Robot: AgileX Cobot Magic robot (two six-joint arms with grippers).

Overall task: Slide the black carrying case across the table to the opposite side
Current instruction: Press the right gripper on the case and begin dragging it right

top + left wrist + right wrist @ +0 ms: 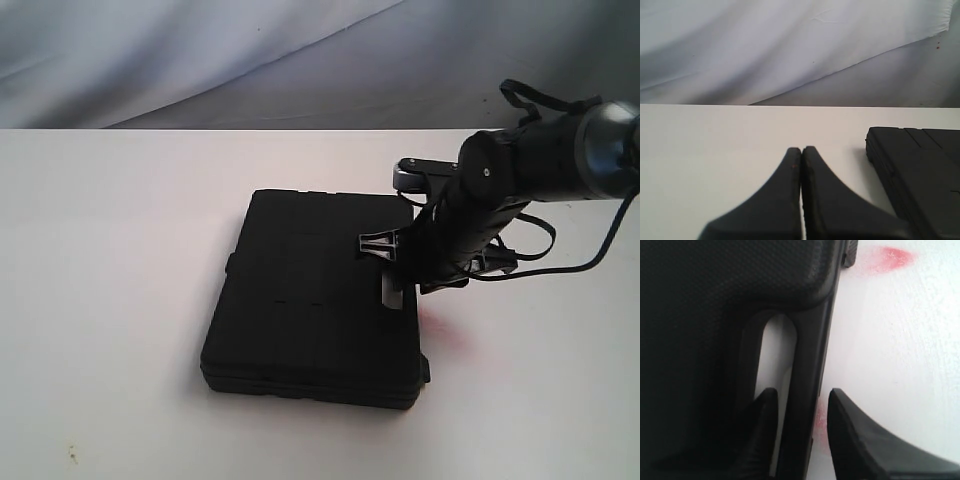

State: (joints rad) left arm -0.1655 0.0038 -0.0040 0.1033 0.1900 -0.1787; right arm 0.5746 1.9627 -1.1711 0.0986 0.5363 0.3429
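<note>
Black carrying case lies flat, centre of worktop; right pincer part open, straddling handle bar w/o clamping, prob. to hook & drag it; left pincer shut, empty, beside case

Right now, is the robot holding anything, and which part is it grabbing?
Nothing is clamped yet: the right pincer stands open around the handle of the black case; the left pincer is shut and empty.
</note>
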